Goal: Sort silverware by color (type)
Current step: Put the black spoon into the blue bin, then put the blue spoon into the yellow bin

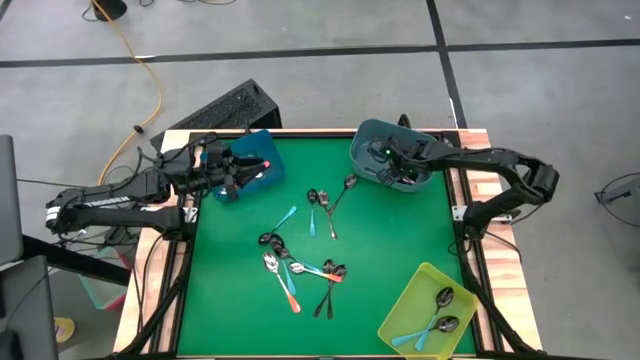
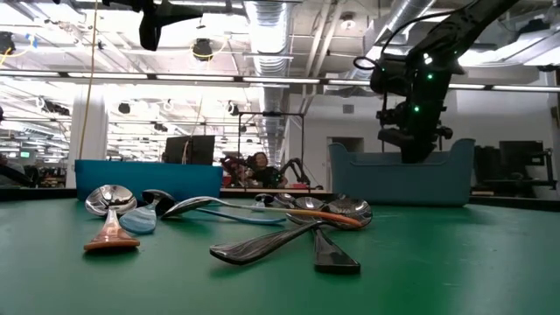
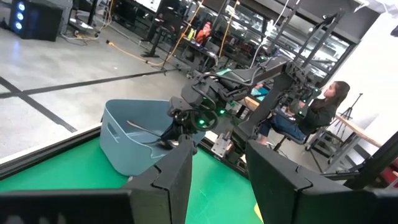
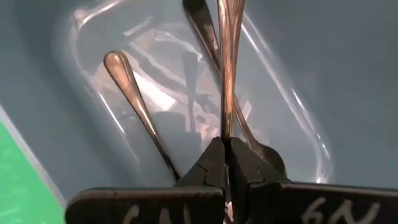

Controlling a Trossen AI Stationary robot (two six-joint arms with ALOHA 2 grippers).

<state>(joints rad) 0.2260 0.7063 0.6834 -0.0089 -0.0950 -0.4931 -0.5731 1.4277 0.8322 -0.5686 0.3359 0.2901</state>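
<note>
We look straight down from high above on the whole green felt-topped table (image 1: 360,200), both arms reaching in from its sides. Our low camera sits at the table's surface, facing level across it toward the grey-blue plastic bin (image 2: 401,175) and the workshop beyond. From the left wrist we face across the table at that same bin (image 3: 134,140) from some way off. From the right wrist we look down into the bin (image 4: 348,81) at very close range. All four views share the bin.
</note>
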